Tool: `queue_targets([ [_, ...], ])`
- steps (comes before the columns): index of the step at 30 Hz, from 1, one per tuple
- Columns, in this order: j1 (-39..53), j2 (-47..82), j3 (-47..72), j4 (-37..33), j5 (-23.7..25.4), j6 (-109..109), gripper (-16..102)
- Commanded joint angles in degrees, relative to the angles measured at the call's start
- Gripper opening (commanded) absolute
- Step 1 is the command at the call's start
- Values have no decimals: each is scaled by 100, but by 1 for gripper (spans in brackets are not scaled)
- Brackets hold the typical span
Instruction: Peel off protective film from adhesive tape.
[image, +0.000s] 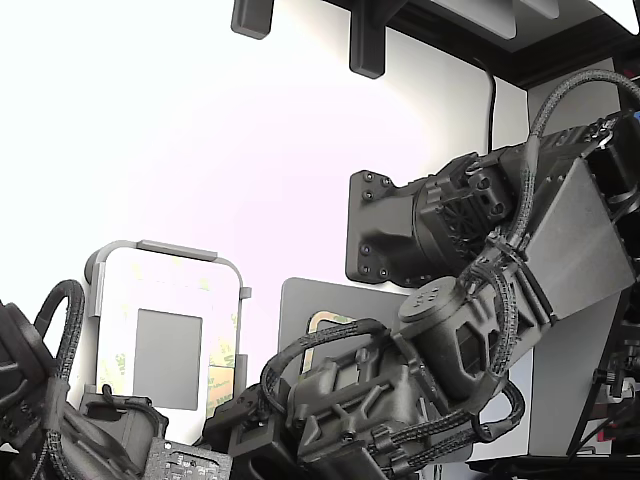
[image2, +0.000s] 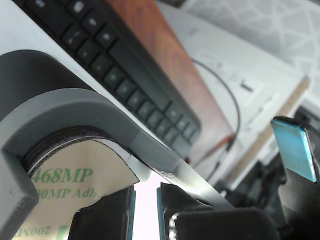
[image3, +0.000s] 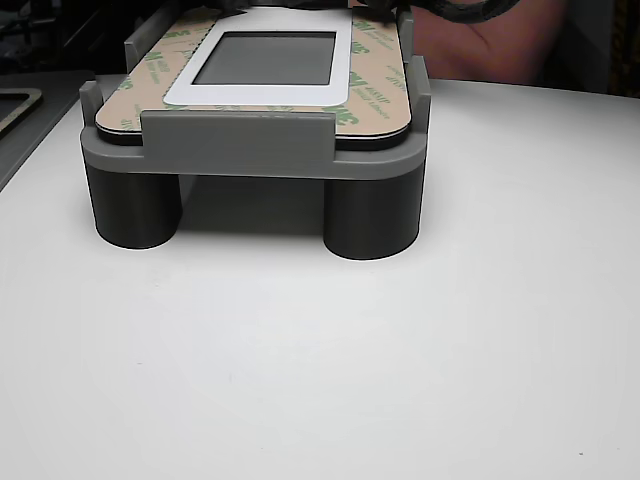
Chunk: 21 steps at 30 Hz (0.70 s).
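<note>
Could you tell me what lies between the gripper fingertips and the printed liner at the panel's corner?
In the wrist view, nothing: the gripper sits at the protective film edge, below the grey fixture rim.

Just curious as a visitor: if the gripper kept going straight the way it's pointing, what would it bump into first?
Probably the yellow film with green print, at the rounded corner inside the grey holder. The gripper already sits very close; depth is hard to judge.

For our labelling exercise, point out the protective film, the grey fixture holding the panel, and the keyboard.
protective film (image2: 75, 192): wrist view, on its green-printed pale face.
grey fixture (image3: 240, 140): other view, on its front lip.
keyboard (image2: 120, 70): wrist view, on its dark keys.
</note>
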Motion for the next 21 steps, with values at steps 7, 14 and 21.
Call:
queue_targets([
  [7,-44,167,-88,-26,9,0,16],
  [14,-62,176,-70,-18,9,-9,16],
  [21,-70,176,-44,-53,9,-18,16],
])
